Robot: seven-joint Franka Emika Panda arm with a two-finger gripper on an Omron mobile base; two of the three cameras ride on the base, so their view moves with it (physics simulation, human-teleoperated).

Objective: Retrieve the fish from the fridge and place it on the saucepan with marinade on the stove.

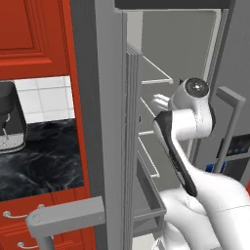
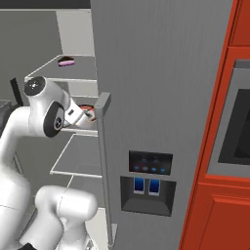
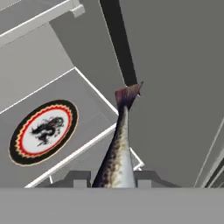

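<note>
While jaws clamp fish (image 3: 117, 148), fridge (image 2: 161, 97) open

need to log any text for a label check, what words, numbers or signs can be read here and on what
No readable words or numbers in any view.
Round plate with red, black and yellow rim on the white fridge shelf: a black dragon-like figure at its centre, no lettering.
Dark dispenser panel on the grey fridge door: small red and blue glowing marks, too blurred to read.
Speckled grey-brown fish held in the hand: no marking.
</note>
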